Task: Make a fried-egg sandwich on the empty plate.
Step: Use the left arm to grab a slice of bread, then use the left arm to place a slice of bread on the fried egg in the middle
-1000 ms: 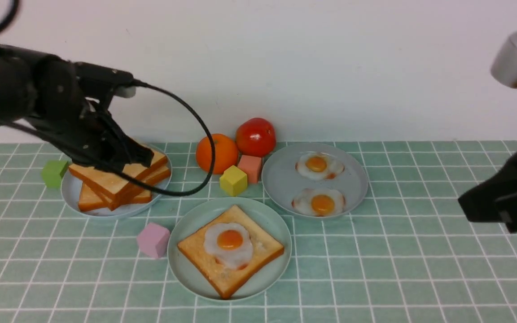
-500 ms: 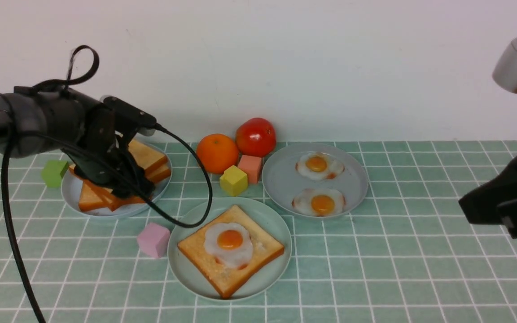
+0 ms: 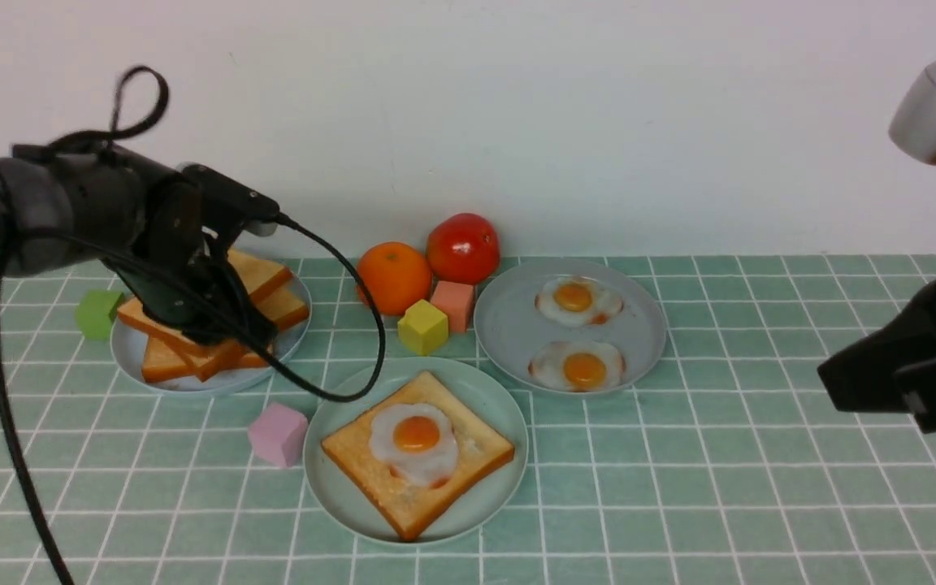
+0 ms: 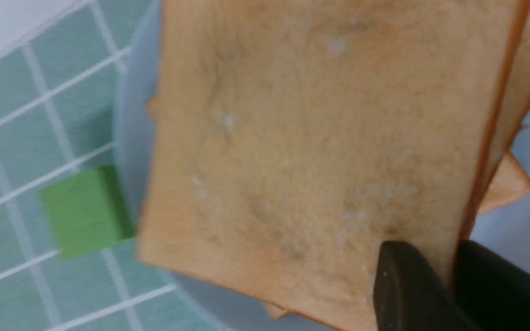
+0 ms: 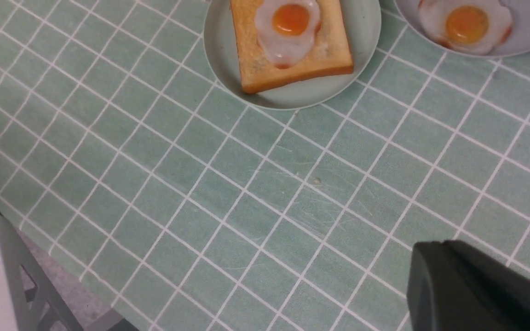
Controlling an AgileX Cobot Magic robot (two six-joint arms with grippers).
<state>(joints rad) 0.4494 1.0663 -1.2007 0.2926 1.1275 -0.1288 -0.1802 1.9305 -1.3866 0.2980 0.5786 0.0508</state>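
Because the sandwich needs a lid, the L gripper (image 4: pixel 453 259) has its jaws clamped on one edge of a square golden-brown toast slice (image 4: pixel 315 138) over the pale blue-grey bread plate (image 3: pixel 128 357), back-left of the round mint-green plate (image 3: pixel 326 496). The edge grip prob. leaves most of the slice free for laying flat, tho it could droop or twist. On the mint plate, the base toast (image 3: pixel 354 443) bears a glossy white fried egg w/ orange yolk (image 3: pixel 416 435), approx. centered, likely so the lid sits level. R gripper (image 5: pixel 446 248), right of that plate, is closed, w/ nothing in it. Next: lift, carry over, align corners, release.
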